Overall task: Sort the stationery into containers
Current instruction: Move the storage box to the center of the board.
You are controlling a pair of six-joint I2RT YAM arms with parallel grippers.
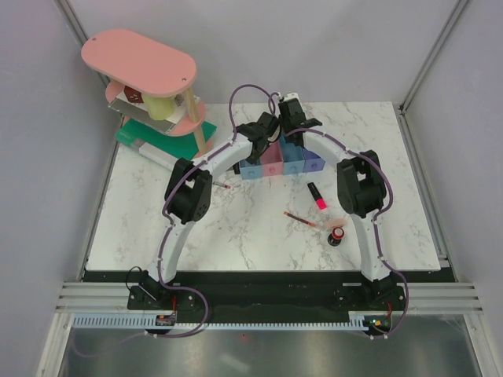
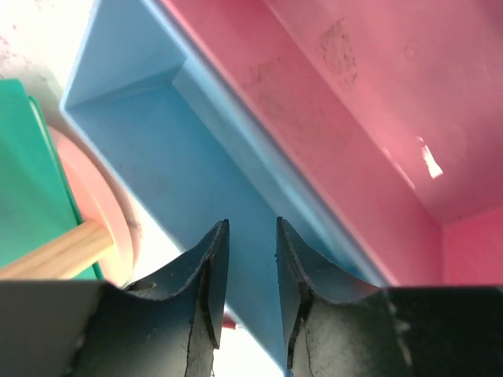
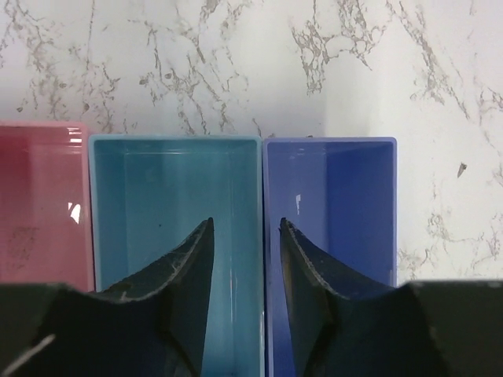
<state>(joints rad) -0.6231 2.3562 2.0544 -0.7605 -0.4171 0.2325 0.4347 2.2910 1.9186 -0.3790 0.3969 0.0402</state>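
Top external view: left gripper [image 2: 251, 224] and right gripper [image 3: 246, 222] hang over the row of bins [image 1: 313, 164], jaws parted, holding nothing. Marker [image 1: 317, 196], pen [image 1: 299, 218] and small bottle lie on the table [image 1: 236, 232], in front of the bins.

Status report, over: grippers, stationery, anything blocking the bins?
Left gripper open, empty, above first light blue bin. Right gripper open, empty, above second light blue bin and purple-blue bin. Marker, red pen, small bottle lie on the table, unsorted. No obstruction seen.
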